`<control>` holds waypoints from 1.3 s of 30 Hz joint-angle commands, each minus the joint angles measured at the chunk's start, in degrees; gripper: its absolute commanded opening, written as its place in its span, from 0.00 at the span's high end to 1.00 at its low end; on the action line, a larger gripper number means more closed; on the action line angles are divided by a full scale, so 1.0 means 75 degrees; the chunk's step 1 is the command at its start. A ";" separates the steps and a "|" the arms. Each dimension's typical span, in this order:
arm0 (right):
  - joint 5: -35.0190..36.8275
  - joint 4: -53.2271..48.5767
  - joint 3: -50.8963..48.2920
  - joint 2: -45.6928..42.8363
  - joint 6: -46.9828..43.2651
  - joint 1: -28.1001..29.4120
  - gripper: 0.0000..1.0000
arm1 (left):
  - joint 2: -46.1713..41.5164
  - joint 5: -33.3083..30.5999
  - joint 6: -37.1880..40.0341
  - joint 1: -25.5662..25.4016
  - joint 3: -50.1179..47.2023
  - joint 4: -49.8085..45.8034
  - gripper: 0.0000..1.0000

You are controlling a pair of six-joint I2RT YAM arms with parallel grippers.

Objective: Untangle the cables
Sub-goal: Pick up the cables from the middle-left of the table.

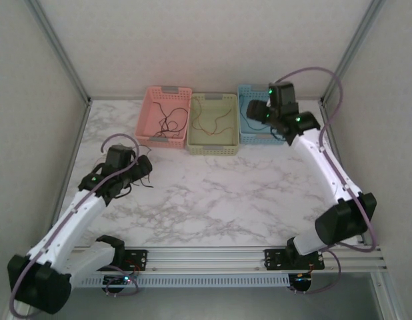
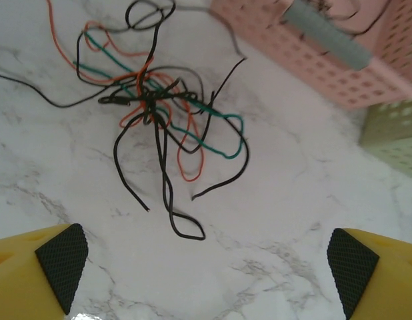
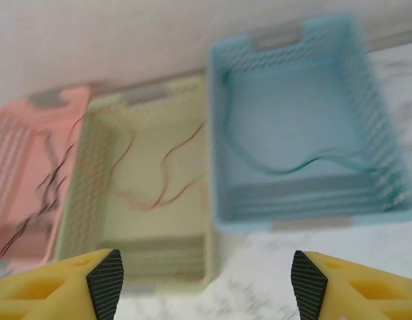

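Left wrist: left claw [image 2: 206,267] gaping, empty, over cables [image 2: 156,100]; I fear pinching several strands tightens knot. Right claw [image 3: 206,283] apparently gaping too.

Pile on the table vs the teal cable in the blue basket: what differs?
The pile is several black, orange and teal cables knotted together; the teal cable is a single strand, lying alone. The pile lies on the table beside the pink basket; the teal cable lies inside the blue basket. Both are thin, floppy wire.
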 commanded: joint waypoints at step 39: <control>-0.0879 0.0531 -0.2767 -0.1879 0.0597 0.1841 0.53 | -0.0735 0.1285 0.0044 0.0097 -0.0506 0.0156 1.00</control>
